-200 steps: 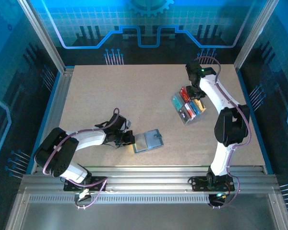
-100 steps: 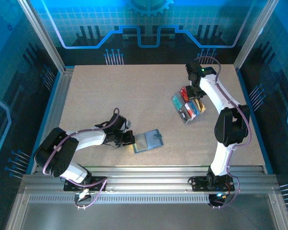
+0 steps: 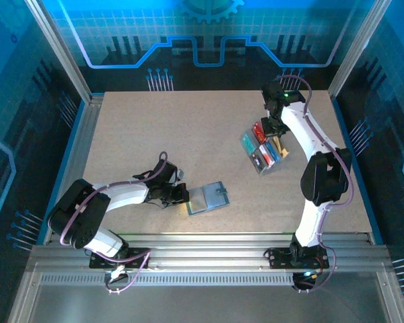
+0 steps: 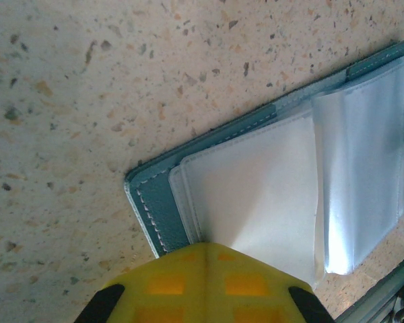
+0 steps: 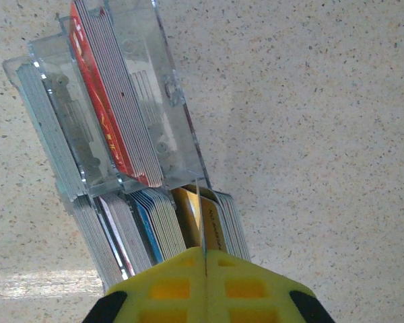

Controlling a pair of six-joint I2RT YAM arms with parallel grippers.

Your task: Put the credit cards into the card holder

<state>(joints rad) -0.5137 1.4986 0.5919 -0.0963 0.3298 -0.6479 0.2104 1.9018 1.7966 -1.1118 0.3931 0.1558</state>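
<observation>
- Inspecting the left side: the left gripper (image 4: 205, 252) has its yellow fingers closed flat together. Its tips sit on the near edge of the card holder (image 3: 209, 198).
- The card holder lies open and flat on the table (image 3: 155, 134), near the front edge and about midway across. Its blue-green cover is underneath, with the clear sleeves (image 4: 256, 195) fanned on top and one leaf curling upward.
- Whether a sleeve is nipped between the left tips cannot be told.
- The right gripper (image 5: 205, 254) stands over the clear tray (image 5: 131, 74) at the right rear, well apart from the card holder. Its jaws are narrowed to a seam on the thin edge of one yellow card (image 5: 212, 222).
- The credit cards (image 5: 97, 101) stand on edge in the tray's compartments: red in the far one, blue cards (image 5: 145, 229) and yellow in the near ones.
</observation>
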